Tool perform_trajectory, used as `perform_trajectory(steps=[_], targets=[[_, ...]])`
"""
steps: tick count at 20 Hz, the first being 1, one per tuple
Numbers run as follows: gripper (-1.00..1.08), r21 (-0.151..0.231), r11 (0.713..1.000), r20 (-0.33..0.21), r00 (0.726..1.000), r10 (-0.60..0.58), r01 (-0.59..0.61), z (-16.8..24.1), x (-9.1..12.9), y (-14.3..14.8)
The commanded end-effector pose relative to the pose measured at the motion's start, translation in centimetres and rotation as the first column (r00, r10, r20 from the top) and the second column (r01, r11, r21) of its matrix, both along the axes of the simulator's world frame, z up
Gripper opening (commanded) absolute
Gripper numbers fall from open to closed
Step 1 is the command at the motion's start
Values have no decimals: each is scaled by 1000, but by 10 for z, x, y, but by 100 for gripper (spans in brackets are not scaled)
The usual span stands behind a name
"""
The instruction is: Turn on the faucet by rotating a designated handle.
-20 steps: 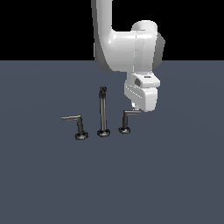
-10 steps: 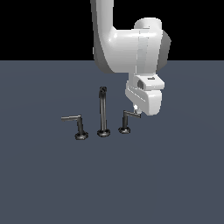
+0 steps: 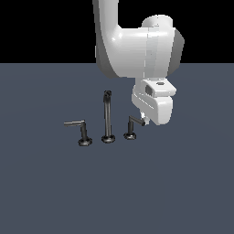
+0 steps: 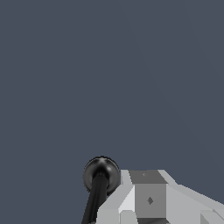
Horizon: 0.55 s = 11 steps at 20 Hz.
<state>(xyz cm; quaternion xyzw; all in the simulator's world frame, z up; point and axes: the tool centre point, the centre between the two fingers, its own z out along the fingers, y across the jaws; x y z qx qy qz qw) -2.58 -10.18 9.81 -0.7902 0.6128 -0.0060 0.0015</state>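
Note:
The faucet stands on the dark floor, with its tall thin spout (image 3: 108,116) in the middle. The larger handle (image 3: 82,131) is at the exterior view's left. The smaller handle (image 3: 131,128), with a bent stem, is at the exterior view's right. My gripper (image 3: 144,119) hangs under the white hand, right at the tip of that handle's lever. In the wrist view the handle's round base (image 4: 101,173) and dark stem lie close beside a grey finger (image 4: 146,197). The hand hides how the jaws stand.
The white arm (image 3: 132,45) reaches down from above, behind the faucet. The flat dark grey floor (image 3: 183,183) spreads all around, with nothing else on it.
The hand has come down a little and shifted slightly to the exterior view's right, closer to the small handle's lever tip. That lever has turned a little; the other faucet parts look unchanged.

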Motion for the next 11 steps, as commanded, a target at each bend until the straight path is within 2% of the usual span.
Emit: perform_trajectory(steps=[1, 11], targets=[[-100, 2, 1000, -5, 1000, 3, -3, 0, -7, 8], [-100, 5, 1000, -11, 1000, -1, 1, 0, -32, 30]])
